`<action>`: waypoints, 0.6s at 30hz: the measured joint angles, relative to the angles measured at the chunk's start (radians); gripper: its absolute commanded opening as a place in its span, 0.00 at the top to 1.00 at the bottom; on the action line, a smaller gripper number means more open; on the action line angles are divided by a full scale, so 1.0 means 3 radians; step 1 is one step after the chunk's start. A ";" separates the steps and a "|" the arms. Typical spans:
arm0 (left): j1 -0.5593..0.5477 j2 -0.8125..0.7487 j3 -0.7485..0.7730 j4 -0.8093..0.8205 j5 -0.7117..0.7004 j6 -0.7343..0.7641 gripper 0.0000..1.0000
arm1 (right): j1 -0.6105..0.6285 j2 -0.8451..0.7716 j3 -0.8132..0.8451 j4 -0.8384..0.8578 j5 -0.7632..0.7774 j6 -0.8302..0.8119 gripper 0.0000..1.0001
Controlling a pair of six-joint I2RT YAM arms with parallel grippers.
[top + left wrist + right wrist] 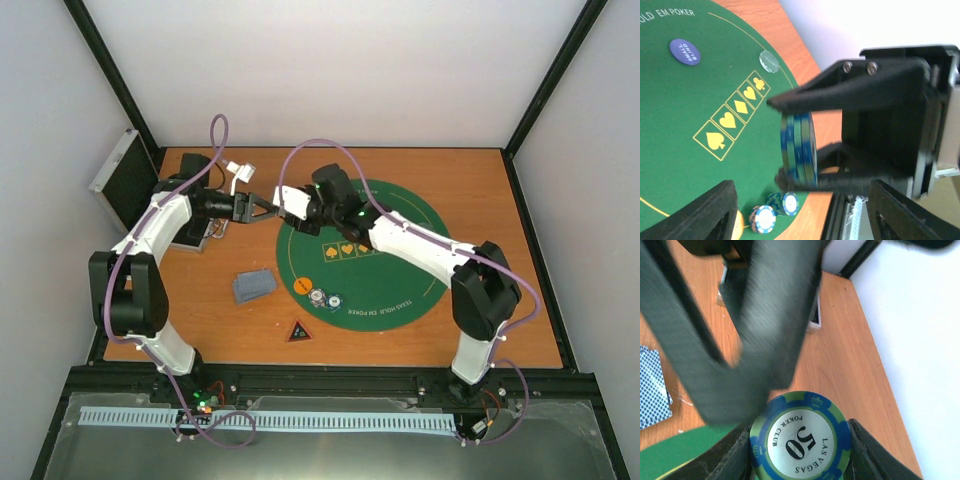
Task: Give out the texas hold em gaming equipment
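My right gripper (283,206) is shut on a stack of green-and-blue chips (800,440), held on edge above the left rim of the green poker mat (400,250); the facing chip reads 50. The stack also shows in the left wrist view (799,150), pinched between the right gripper's black fingers (840,90). My left gripper (262,207) is open and empty, its fingers (705,210) spread on either side just in front of the stack, not touching it. Grey-blue cards (254,285) lie left of the mat. The red-edged triangle (298,331) lies near the front.
Two speckled chips (325,299) and an orange chip (297,286) sit on the mat's near left part. A purple small-blind chip (685,51) and a clear disc (769,61) lie further on the mat. The silver case (120,180) stands open at the far left.
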 measured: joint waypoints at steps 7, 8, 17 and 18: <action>0.0081 -0.0051 -0.0011 0.0098 -0.0179 -0.0043 0.21 | -0.0417 -0.0085 -0.0220 -0.0170 -0.0136 0.0355 0.97; 0.0102 -0.0055 -0.0011 0.0099 -0.0195 -0.0043 0.20 | -0.0491 -0.0088 -0.0261 -0.0207 -0.0134 0.0399 0.97; 0.0210 -0.0181 -0.0041 0.0174 -0.0392 -0.0041 0.12 | -0.1484 0.0421 -0.0070 -0.0539 -0.0025 0.0722 0.97; 0.0209 -0.0205 -0.0047 0.0181 -0.0408 -0.0038 0.11 | -0.1549 0.0504 -0.0041 -0.0552 -0.0010 0.0741 0.97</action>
